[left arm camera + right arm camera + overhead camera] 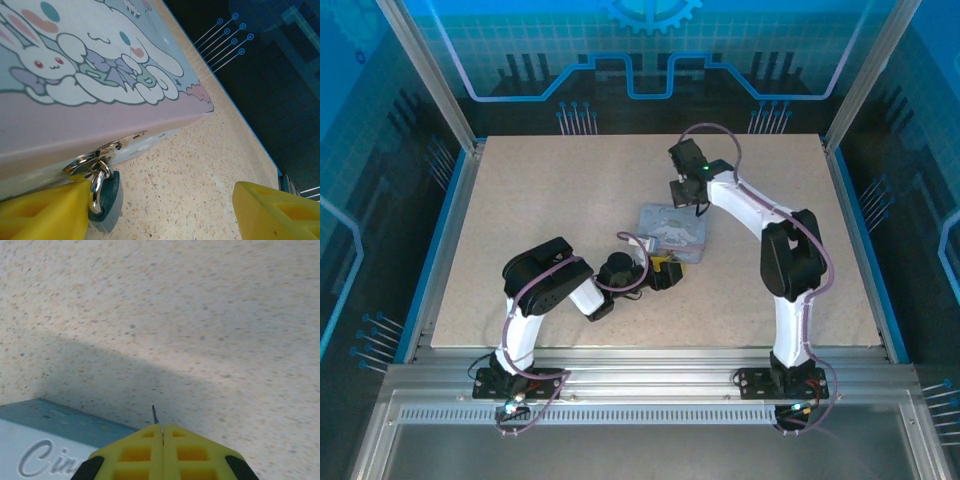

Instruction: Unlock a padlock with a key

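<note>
place: robot lab cell | evidence: aluminium frame rails (620, 385), blue circuit-print wall panels (650, 50), speckled table (520, 200)

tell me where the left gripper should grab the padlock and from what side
Probably the padlock body, pinched across its flat faces below the shackle. It hangs from the hasp against the tin's front wall, so come in from the open table side, where the open left gripper sits. The right gripper holds the key.

padlock (111, 202) 1 | tin (672, 232) 1 | key (155, 415) 1 | pincers 2: left pincer (160, 196), right pincer (163, 430)
</note>
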Controlling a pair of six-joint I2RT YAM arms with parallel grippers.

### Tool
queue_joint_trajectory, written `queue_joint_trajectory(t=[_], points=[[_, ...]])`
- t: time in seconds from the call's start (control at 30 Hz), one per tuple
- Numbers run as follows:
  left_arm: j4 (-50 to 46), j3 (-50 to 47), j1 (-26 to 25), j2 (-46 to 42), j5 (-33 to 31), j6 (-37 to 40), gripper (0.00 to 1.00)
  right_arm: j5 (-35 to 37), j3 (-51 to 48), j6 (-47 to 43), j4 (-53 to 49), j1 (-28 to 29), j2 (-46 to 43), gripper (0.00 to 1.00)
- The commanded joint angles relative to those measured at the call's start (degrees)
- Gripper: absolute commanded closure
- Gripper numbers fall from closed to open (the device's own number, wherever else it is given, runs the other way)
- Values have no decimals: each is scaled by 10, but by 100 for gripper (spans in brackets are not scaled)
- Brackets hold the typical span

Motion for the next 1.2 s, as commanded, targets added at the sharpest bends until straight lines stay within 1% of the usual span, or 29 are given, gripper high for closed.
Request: queue_joint_trajectory(t=[0.0,0.1,0.2,0.37,0.63,0.77,0.87,1.0,1.07,1.17], points=[[5,-7,4,1,12,-8,25,42,-28,16,-25,-27,-43,100],[0,-3,4,1,14,-9,25,55,-68,33,-26,-44,-62,100],[-5,0,4,2,18,-10,25,50,-111,38,-12,-51,-73,100],[-17,8,4,3,21,-10,25,17,-158,49,20,-47,-70,100],[-24,20,4,11,25,-12,21,-19,-175,55,47,-18,-55,100],[-29,32,4,18,27,-15,18,-30,-187,61,59,-12,-61,100],[-31,37,4,20,26,-18,19,-28,-191,61,60,-9,-62,100],[-19,24,5,18,17,-18,23,-25,-196,62,61,-8,-63,100],[-13,13,9,18,19,-23,29,-25,-198,63,63,-8,-64,100],[-3,-3,15,18,21,-30,35,-24,-198,63,63,-6,-67,100]])
